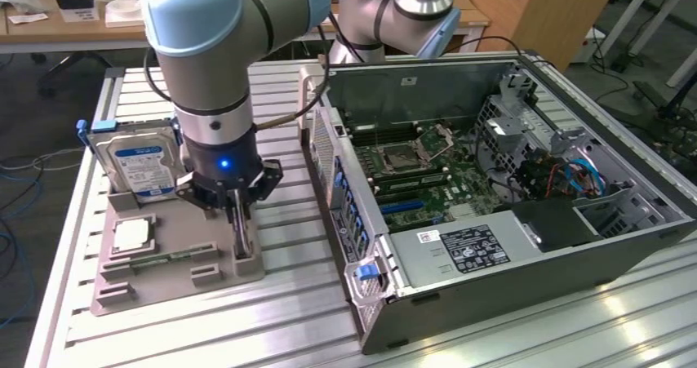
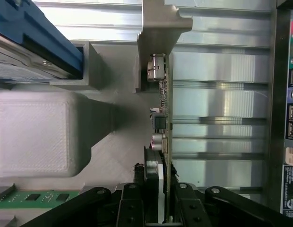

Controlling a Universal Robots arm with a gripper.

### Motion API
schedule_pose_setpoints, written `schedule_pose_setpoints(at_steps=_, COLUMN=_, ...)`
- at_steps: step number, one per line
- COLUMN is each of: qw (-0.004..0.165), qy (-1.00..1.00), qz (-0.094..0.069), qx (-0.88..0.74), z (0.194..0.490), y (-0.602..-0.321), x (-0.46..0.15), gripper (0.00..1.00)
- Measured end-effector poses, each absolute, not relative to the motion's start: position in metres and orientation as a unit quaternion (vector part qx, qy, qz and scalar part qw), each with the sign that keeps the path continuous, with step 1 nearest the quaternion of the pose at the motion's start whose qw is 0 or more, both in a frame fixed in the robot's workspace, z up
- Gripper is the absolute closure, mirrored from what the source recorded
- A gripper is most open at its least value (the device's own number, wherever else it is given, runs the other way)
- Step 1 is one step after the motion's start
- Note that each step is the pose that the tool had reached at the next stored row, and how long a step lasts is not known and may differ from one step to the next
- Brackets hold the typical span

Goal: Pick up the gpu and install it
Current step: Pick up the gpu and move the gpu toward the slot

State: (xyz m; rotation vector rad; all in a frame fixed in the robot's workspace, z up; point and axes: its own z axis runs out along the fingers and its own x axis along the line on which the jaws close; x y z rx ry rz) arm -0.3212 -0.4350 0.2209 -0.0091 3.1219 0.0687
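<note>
You have the thin, dark rectangular gpu (image 2: 164, 109) standing on edge, metal end bracket included, in a slot of the grey plastic holder tray (image 1: 163, 282); your black gripper (image 2: 158, 194) is closed partway onto it, one finger against each face of the board; the tray also carries a silver hard drive with a blue-white label (image 1: 136, 168), upright; tray and open black computer case (image 1: 523, 303) sit near each other on the slatted aluminium bench (image 1: 218, 335), the case toward the exterior view's right.

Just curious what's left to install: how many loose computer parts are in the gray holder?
4: hard drive upright at the far end, processor flat beside it, memory stick lying nearer, gpu on edge in the end effector. The arm may hide others.
</note>
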Motion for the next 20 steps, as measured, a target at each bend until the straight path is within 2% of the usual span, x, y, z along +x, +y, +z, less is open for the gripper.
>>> schedule_pose_setpoints(at_steps=20, qw=0.010, qy=1.000, qz=0.022, qx=-0.003, z=0.287, y=-0.435, x=-0.321, gripper=0.72)
